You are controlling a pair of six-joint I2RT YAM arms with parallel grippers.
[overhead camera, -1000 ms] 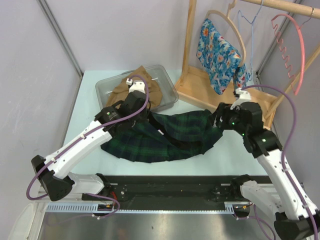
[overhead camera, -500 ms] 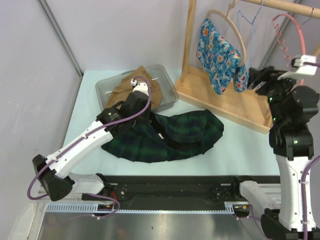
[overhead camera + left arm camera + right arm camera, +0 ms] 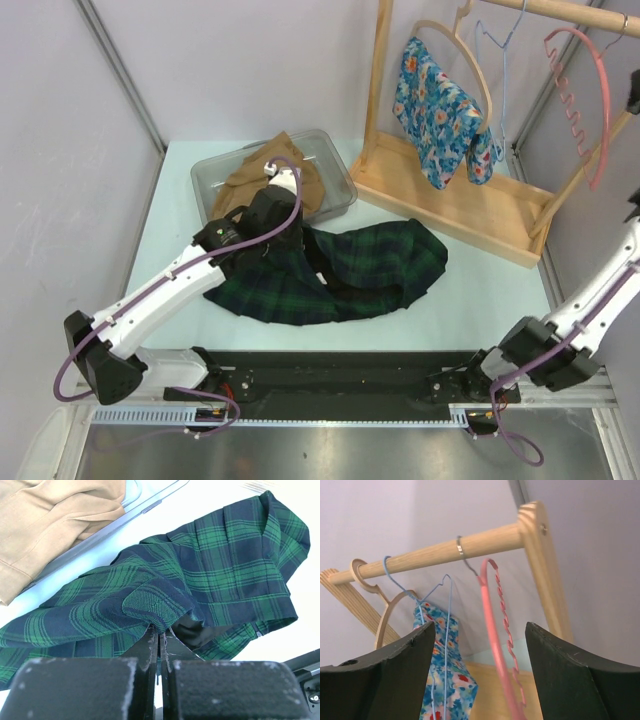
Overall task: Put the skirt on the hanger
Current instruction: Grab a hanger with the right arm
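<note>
Tabletop (image 3: 480,290): left gripper (image 3: 161,640) pinches skirt (image 3: 225,565); right gripper (image 3: 480,630) faces pink hanger (image 3: 492,610).

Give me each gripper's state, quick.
Left gripper: shut on a fold of the skirt.
Right gripper: open, holding nothing, facing the pink hanger.

The left arm (image 3: 150,305) is made of white shell links joined by black motor housings. A purple cable (image 3: 58,375) loops off its base at eight o'clock and arches over the wrist. The right arm (image 3: 600,290), at four o'clock, is the same: a white link, a black elbow and a purple lead. The left gripper (image 3: 161,639) has blocky black fingers with scuffed pale edges. The right gripper (image 3: 479,630) has plain black wedges for fingers.
</note>
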